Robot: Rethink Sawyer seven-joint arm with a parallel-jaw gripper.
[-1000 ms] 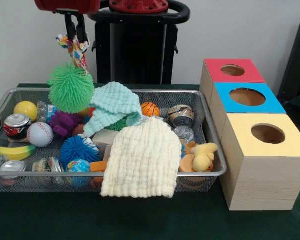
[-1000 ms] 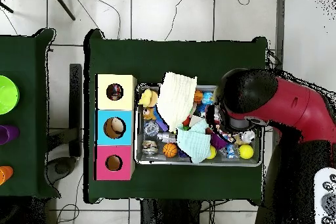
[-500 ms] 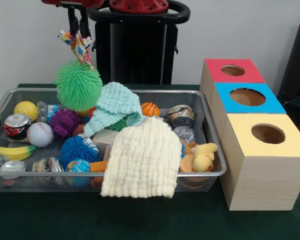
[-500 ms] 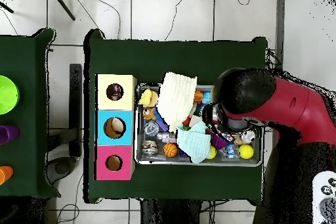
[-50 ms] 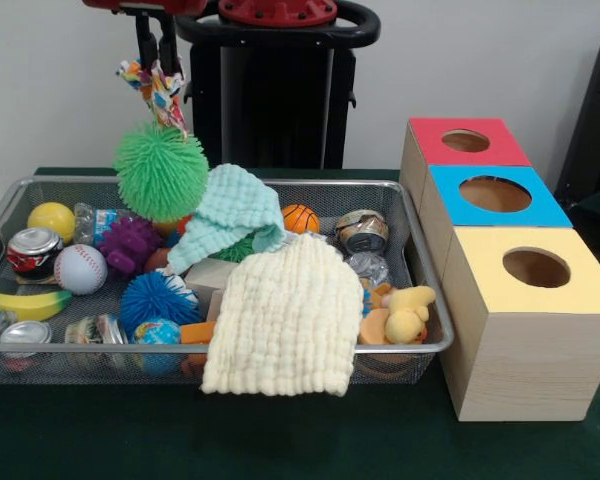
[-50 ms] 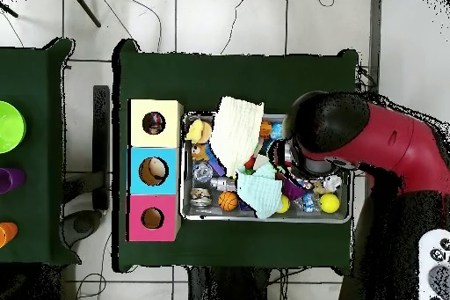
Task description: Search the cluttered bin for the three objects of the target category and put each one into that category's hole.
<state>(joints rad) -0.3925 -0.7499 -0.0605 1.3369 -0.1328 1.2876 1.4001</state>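
Lifted higher than a second ago, the green spiky ball (image 5: 161, 171) now hangs clear above the wire bin (image 5: 420, 262), and against half a second ago it has edged only slightly toward the boxes. The tool (image 5: 153, 62) is clenched on a multicoloured cloth tail (image 5: 156, 88) from which the ball dangles straight below, its long axis vertical. The coming move seems to turn on one relation: the holes lie well off to the picture's right of the tool in the front view, past the bin's far end. Three boxes stand in a row there, each with one hole: red box (image 5: 460, 141), blue box (image 5: 496, 193), yellow box (image 5: 535, 268). Two cloths lie in the bin, a mint cloth (image 5: 227, 212) and a cream cloth (image 5: 285, 318) draped over the rim. Which hole fits cannot be told
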